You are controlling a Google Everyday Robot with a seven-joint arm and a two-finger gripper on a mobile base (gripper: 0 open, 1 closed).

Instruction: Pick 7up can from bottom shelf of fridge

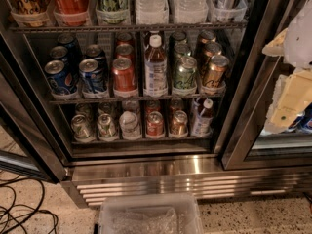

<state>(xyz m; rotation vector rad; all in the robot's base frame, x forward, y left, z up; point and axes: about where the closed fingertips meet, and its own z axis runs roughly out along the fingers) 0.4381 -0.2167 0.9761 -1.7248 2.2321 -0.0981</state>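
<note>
The fridge (195, 182) stands open in front of me, steel base grille below. On its bottom shelf (141, 141) two pale silvery cans with green markings stand at the left; I take the front-left one for the 7up can (82, 126), with its twin (106, 126) beside it. A white-topped can, a red can (155, 124), a bronze can and a small bottle (201, 118) follow to the right. My gripper (287, 89), white and cream, hangs at the right edge of the view, in front of the right glass door, well apart from the cans.
The middle shelf holds blue Pepsi cans (61, 77), red cans (124, 74), a bottle (156, 67) and green and bronze cans. A clear plastic bin (151, 216) sits on the floor before the grille. Black cables (22, 213) lie at the lower left. A dark door frame (243, 91) divides the fridge.
</note>
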